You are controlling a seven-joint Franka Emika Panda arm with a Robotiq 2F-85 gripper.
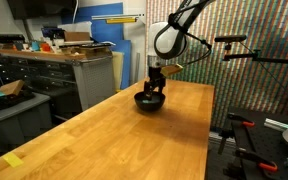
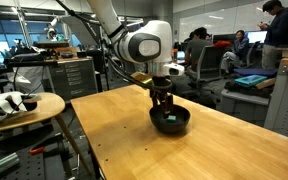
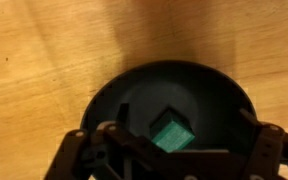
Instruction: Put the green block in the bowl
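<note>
While the jaws are held spread wide apart just above the bowl [image 3: 216, 88], gripping nothing, the green block [image 3: 171, 130] is seen lying tilted on the bowl's dark floor between them in the wrist view. The bowl is set on the wooden counter [image 1: 124, 135], and its inside is only partly hidden by the arm [image 2: 144, 45] in both exterior views. Grey drawer cabinets [image 1: 59, 75], a round side table [image 2: 29, 108] and seated people [image 2: 196, 45] are seen well apart from it.
</note>
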